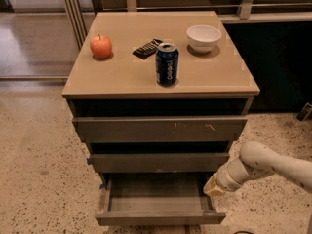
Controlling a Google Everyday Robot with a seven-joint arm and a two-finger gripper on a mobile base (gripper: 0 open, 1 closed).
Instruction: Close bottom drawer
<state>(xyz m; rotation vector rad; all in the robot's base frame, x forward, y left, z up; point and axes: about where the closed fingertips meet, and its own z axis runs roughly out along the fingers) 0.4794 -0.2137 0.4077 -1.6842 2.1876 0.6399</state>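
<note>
You're hovering the gripper (214, 185), open bottom drawer (158, 217) just left, likely readying a push; its grip I cannot tell.

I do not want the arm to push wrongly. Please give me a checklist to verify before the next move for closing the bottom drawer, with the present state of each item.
1. Bottom drawer is pulled out and needs closing: ok.
2. Its tray shows nothing inside that could block it: ok.
3. End effector is placed before the drawer front, ready to push: not ok; it is at the drawer's right wall, behind the front panel.
4. End effector touches the drawer: cannot tell.
5. Can, apple and bowl stand steady on the cabinet top: ok.
</note>
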